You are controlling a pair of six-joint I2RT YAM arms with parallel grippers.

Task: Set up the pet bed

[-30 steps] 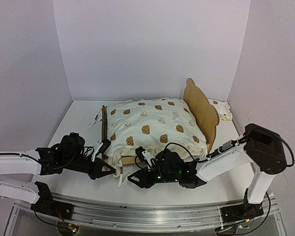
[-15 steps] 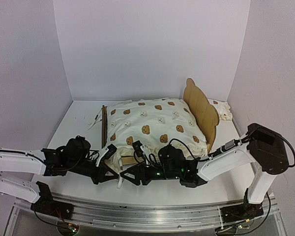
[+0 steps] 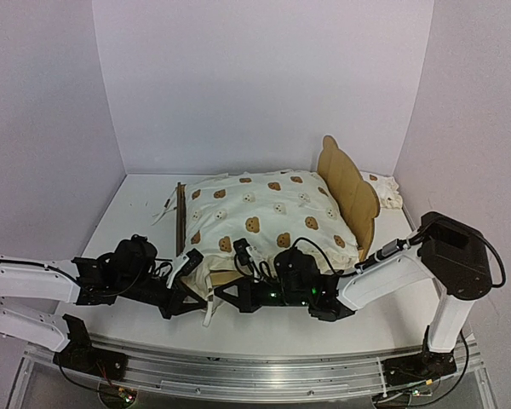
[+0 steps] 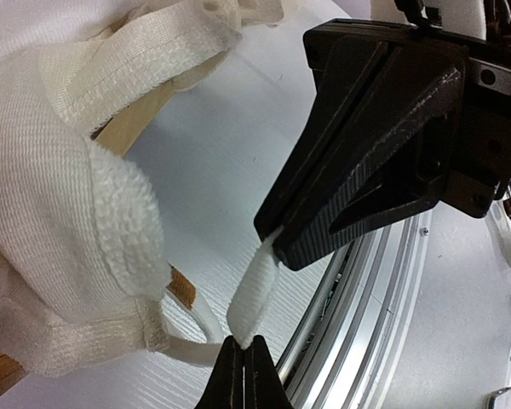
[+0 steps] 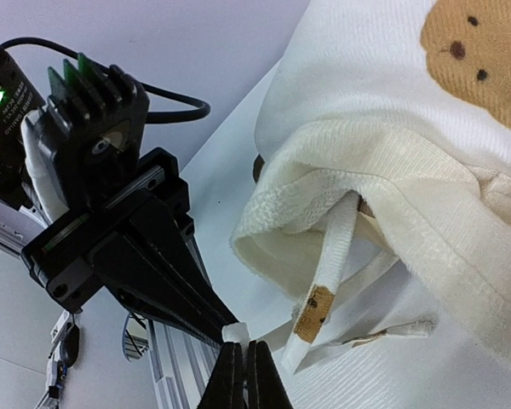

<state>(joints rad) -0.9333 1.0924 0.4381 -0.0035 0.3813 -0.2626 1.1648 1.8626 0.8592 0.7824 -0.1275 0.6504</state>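
The pet bed stands mid-table, its plywood bear-ear headboard point(image 3: 351, 189) on the right. A cream bear-print cushion point(image 3: 264, 220) fills the bed. At the cushion's near-left corner my two grippers meet tip to tip on one white tie string point(image 4: 257, 285). The left gripper point(image 4: 243, 362) is shut on one end of the string. The right gripper point(image 5: 244, 360) is shut on the string's other end point(image 5: 237, 330). From above, the left gripper point(image 3: 201, 295) and the right gripper point(image 3: 220, 296) almost touch. A second string with a brown patch point(image 5: 330, 271) hangs loose from the cushion corner point(image 5: 281, 230).
A small ruffled pillow point(image 3: 388, 192) lies behind the headboard at the back right. A wooden rail of the bed point(image 4: 134, 126) shows under the cushion's edge. The metal mounting rail point(image 3: 264, 366) runs along the table's near edge, close under both grippers.
The left arm stayed at the cushion's corner. The right gripper moved left to meet it and went from open to shut on the tie string.
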